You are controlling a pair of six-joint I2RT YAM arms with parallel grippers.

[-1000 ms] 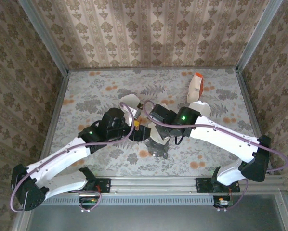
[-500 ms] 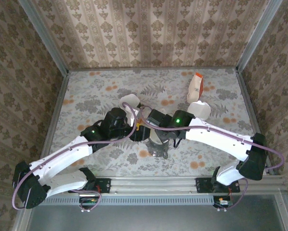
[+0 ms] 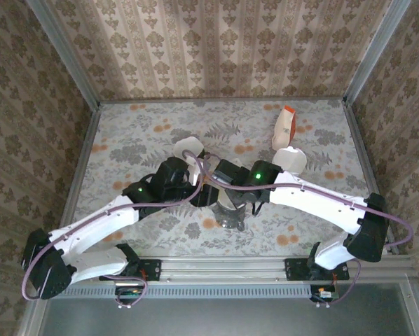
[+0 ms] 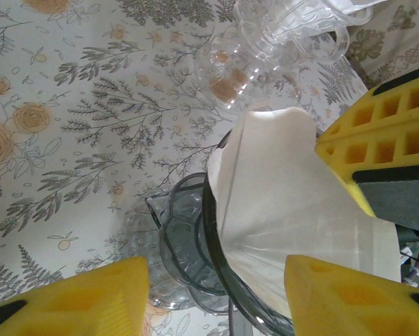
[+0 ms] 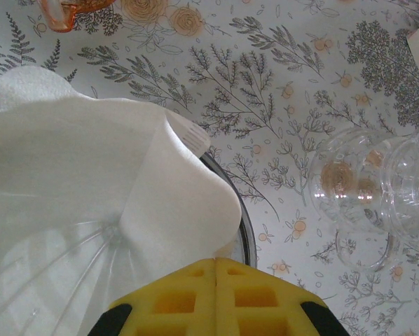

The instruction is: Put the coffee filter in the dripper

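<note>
On the flowered tabletop [image 3: 125,133], a glass dripper [image 4: 185,262] with a paper coffee filter [image 5: 90,175] going in.

The dripper stands directly under both arms' tips, between the spread fingers of the left hand [image 4: 216,269], which is released and clasps nothing. The coffee filter is opened into a cone inside the dripper's rim, just ahead of the right hand [image 5: 215,269], whose fingers are clenched together on the paper's near edge. From where I stand the filter looks feather-light, soft and quick to crease or tear, so the rim or the seam fold is the place to pinch, and gently. It seems not fully seated, with one side riding above the glass. The dripper looks hard, slick, breakable, and easy to tip.
</note>
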